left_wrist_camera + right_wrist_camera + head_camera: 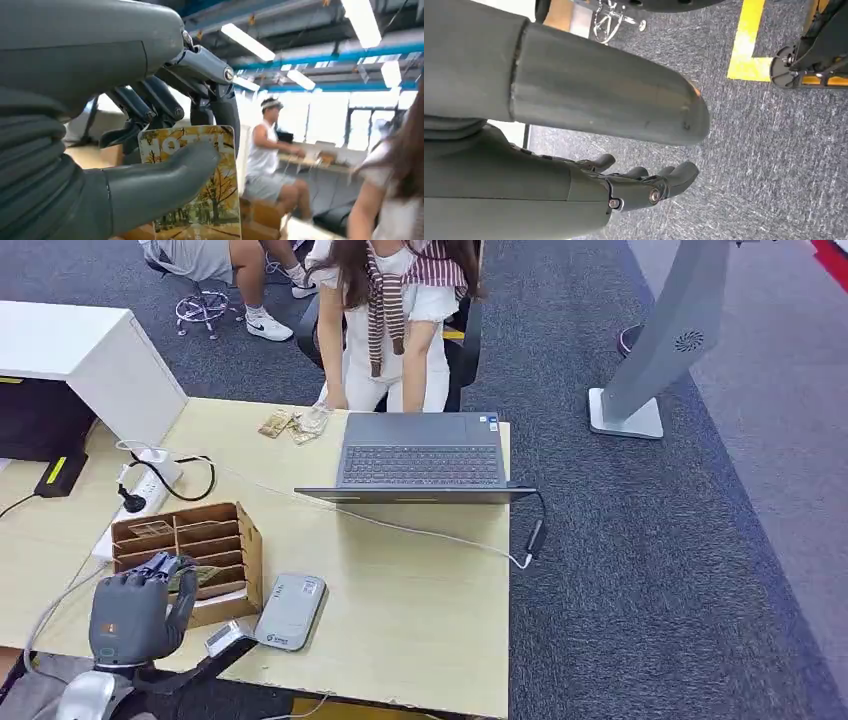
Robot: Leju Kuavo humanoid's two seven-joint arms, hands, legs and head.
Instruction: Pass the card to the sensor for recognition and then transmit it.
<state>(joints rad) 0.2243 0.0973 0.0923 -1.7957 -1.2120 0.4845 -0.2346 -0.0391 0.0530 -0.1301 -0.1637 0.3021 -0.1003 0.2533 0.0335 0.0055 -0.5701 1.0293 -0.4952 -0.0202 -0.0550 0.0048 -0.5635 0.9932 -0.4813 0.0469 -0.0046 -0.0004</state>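
My left hand (135, 610) is raised at the table's near left corner, in front of the wooden card rack (215, 535). It pinches a card with a yellow autumn-tree picture (210, 195) between thumb and fingers; the card (200, 577) peeks out beside the hand in the head view. The grey card sensor (291, 611) lies flat on the table just right of the rack. My right hand (644, 187) hangs over grey carpet, fingers loosely apart and holding nothing.
An open laptop (420, 455) sits at the table's far right corner with a cable trailing to the right edge. A person (395, 310) sits behind the table. A power strip (145, 485) and white box (90, 355) are at the left. A grey stand (650, 350) rises on the carpet.
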